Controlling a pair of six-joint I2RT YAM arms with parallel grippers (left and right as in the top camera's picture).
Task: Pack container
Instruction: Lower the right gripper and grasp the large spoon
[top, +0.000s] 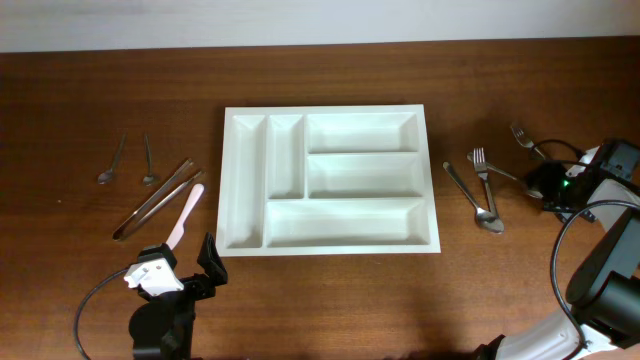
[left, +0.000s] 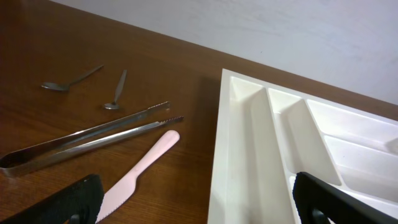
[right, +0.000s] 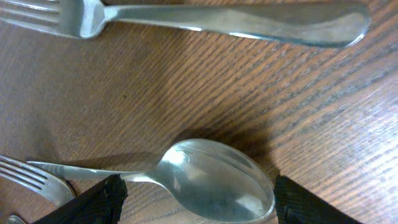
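Note:
The white cutlery tray (top: 330, 243) lies in the middle of the table, all five compartments empty. It also shows in the left wrist view (left: 249, 155). My left gripper (top: 186, 270) (left: 199, 205) is open and empty, raised at the tray's front left corner, with a pink plastic knife (top: 186, 212) (left: 140, 171) just beyond it. My right gripper (top: 546, 182) (right: 196, 199) is open at the far right, its fingers either side of a metal spoon's bowl (right: 211, 177) lying on the table.
Metal tongs (top: 155, 200) (left: 93, 137) and two small spoons (top: 112, 165) (top: 148, 165) lie left of the tray. Right of it lie a long spoon (top: 475, 200) and two forks (top: 482, 170) (top: 524, 138). A fork (right: 217, 18) lies beyond the right gripper.

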